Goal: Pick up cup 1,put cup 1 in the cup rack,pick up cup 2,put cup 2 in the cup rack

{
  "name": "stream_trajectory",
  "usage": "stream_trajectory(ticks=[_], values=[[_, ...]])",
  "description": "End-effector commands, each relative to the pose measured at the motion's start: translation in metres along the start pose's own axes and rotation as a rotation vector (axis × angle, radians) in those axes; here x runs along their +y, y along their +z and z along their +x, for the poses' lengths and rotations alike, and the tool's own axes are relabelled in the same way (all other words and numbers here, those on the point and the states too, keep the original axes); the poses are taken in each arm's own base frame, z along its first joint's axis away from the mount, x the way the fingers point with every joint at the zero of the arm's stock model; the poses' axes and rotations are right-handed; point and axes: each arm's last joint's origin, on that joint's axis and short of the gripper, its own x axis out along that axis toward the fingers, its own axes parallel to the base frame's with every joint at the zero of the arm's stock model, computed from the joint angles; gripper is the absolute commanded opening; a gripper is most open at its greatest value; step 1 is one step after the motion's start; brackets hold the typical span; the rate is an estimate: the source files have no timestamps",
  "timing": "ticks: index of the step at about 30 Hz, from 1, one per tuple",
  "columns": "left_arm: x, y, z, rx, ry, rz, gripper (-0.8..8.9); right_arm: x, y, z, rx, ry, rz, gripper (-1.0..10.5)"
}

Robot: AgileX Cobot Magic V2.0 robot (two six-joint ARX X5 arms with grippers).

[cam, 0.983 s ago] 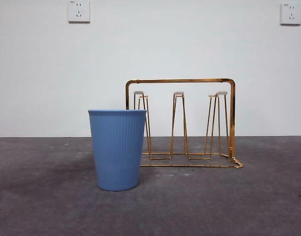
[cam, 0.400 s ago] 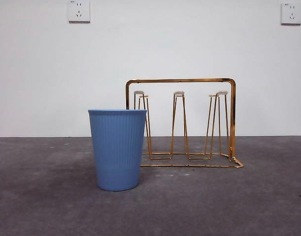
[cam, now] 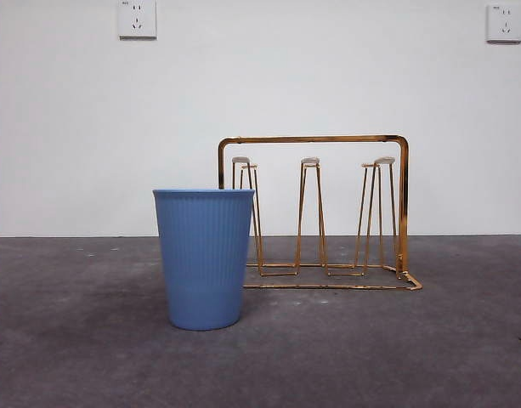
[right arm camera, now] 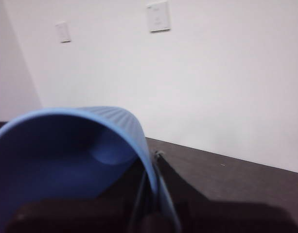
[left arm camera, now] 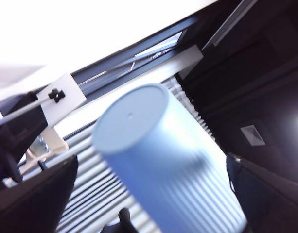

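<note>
Only the front view shows the gold cup rack (cam: 314, 212), behind a ribbed blue cup (cam: 204, 257) standing on the table (cam: 396, 357). The left gripper (left arm camera: 153, 194) is open and not yet holding the pale blue cup (left arm camera: 158, 160) seen between its wide-set jaws. A dark-mouthed blue cup (right arm camera: 71, 160) fills the right wrist view, and I cannot tell whether the right gripper (right arm camera: 149, 216) grips it.

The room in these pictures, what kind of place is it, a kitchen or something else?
Probably a lab or test room, not a kitchen: a bare white wall with power sockets, a plain dark grey table, and only a blue cup and a gold wire cup rack set out.
</note>
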Motion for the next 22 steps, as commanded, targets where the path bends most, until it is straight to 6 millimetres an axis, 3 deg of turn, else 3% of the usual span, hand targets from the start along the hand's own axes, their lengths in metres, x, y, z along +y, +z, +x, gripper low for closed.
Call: stream_trajectory(ticks=[1,10,14,20,22], values=[[0.0,-0.001,0.001,-0.002,-0.014,0.0,6.59,0.007,-0.002,0.008,-0.005,0.018,-0.012,-0.1],[-0.001,0.0,0.001,-0.005,-0.021,0.002,6.42,0.017,-0.011,0.026,0.041,-0.01,-0.046,-0.1],[-0.001,0.0,0.001,-0.006,-0.021,0.004,4.61,0.017,-0.012,0.027,0.047,-0.021,-0.047,-0.1],[0.0,0.001,0.001,-0.008,-0.019,0.006,4.25,0.016,-0.017,0.027,0.093,-0.024,-0.047,-0.1],[0.0,0.001,0.001,-0.007,-0.019,0.01,3.39,0.016,-0.02,0.027,0.125,-0.025,-0.063,-0.1]])
